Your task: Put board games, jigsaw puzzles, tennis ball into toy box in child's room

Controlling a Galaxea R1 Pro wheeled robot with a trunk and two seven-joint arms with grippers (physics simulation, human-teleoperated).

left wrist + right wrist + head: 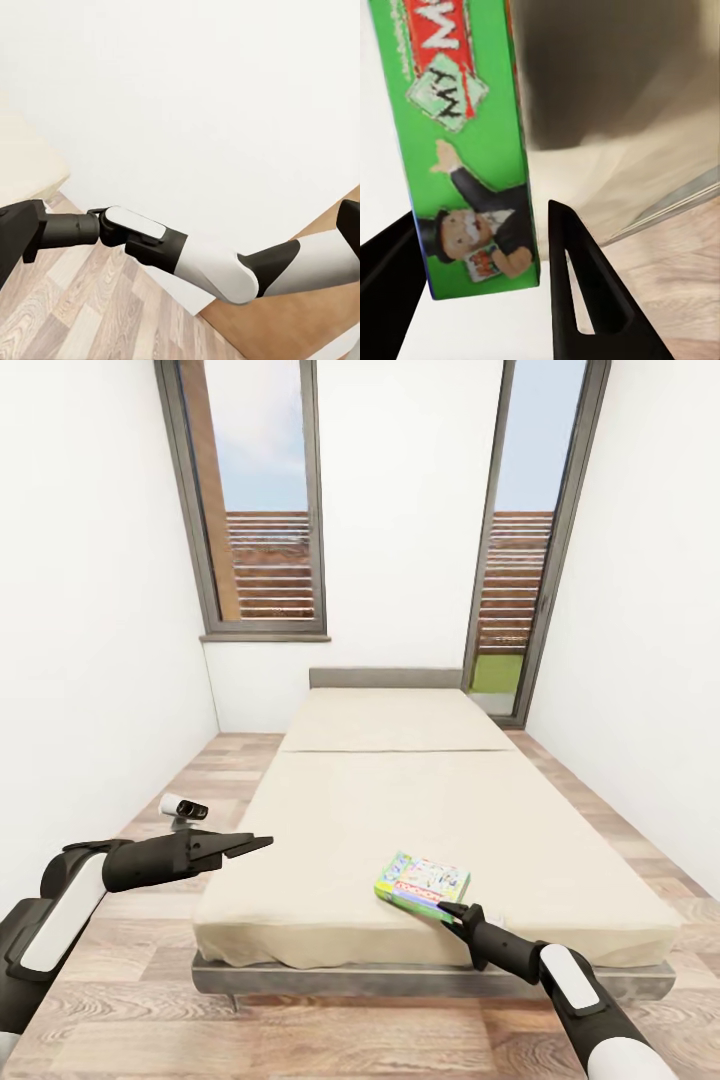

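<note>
Flat glossy green-white board game (423, 883) is held just above the matte beige bed (400, 810) near its foot edge; right gripper (449, 909) fingers straddle its corner, jaws apart. Left gripper (255, 844) hangs beside the bed, fingers apart.

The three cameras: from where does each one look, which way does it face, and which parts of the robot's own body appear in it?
Head view: from the robot's head, looking forward and down at the bed; both arms show, left gripper over the floor, right gripper at the board game.
Left wrist view: faces the white wall and wood floor; the right arm crosses it.
Right wrist view: looks along its fingers at the board game's green edge.
Shared: the head and right wrist views both show the game and mattress.
</note>
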